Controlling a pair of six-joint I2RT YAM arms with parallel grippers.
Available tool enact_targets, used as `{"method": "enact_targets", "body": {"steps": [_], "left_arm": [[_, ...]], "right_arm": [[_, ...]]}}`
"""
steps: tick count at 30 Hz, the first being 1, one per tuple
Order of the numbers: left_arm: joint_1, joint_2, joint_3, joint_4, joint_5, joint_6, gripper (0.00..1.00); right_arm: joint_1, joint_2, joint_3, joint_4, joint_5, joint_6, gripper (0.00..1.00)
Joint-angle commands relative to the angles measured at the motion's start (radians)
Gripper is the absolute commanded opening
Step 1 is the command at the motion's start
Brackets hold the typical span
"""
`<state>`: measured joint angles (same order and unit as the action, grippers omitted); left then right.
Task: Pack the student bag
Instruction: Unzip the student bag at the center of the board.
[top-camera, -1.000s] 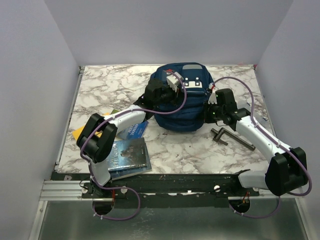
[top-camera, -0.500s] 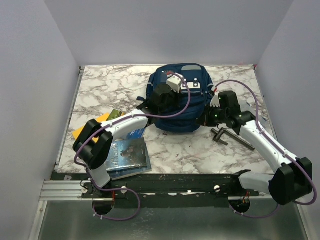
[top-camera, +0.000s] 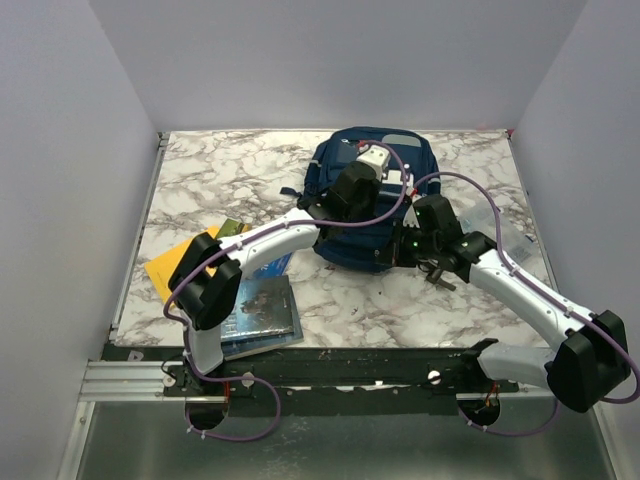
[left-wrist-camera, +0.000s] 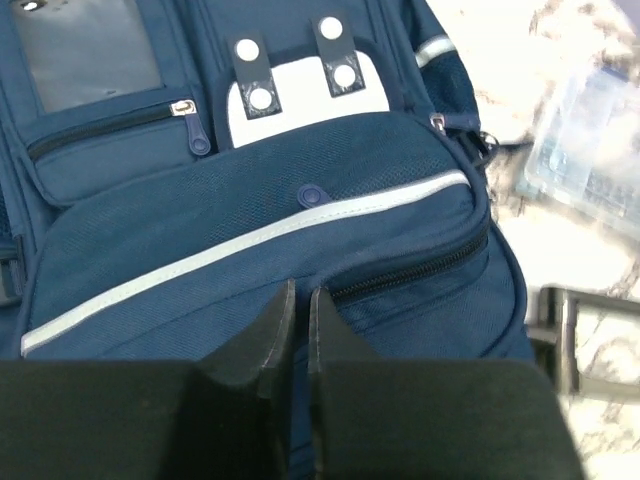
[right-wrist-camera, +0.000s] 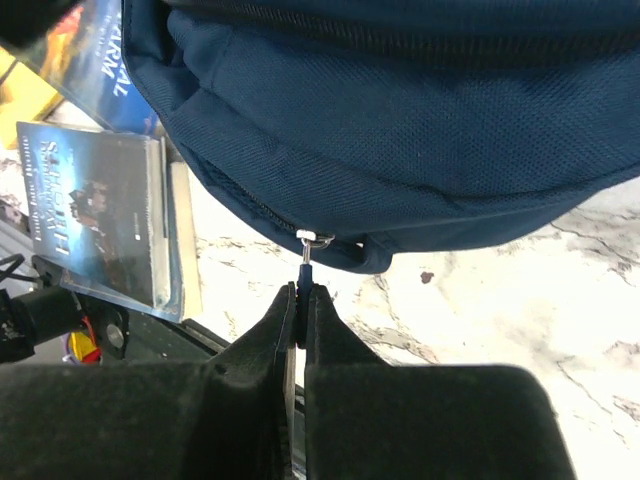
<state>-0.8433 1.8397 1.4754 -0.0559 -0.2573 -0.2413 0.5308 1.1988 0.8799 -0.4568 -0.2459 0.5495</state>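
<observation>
Student bag (top-camera: 348, 248): lying flat on the marbled surface (top-camera: 220, 180), spreading out ahead of and beneath the left end effector (left-wrist-camera: 298, 305), and sitting just beyond the tips of the right end effector (right-wrist-camera: 300, 295). Holding the left one pinched down to a thin slit over the front pocket (left-wrist-camera: 250, 215); catching fabric or not, unclear. Clenching the right one on the blue zipper pull (right-wrist-camera: 306, 268) hanging at the bag's lower edge. Showing stacked books (right-wrist-camera: 95, 210) left of the right end effector, and a clear plastic case (left-wrist-camera: 590, 150) up and right of the left one.
</observation>
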Motion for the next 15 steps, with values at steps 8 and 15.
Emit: {"method": "enact_targets", "body": {"steps": [8,15], "left_arm": [[0.248,-0.394,-0.315,0.014,0.414,-0.255,0.75],[0.225,-0.636,-0.719,0.417,0.541,-0.198,0.76]], "right_arm": [[0.024,-0.074,-0.056,0.032,0.046,0.058,0.0],[0.023,-0.044,-0.028,0.083,-0.109,0.099,0.01]]}}
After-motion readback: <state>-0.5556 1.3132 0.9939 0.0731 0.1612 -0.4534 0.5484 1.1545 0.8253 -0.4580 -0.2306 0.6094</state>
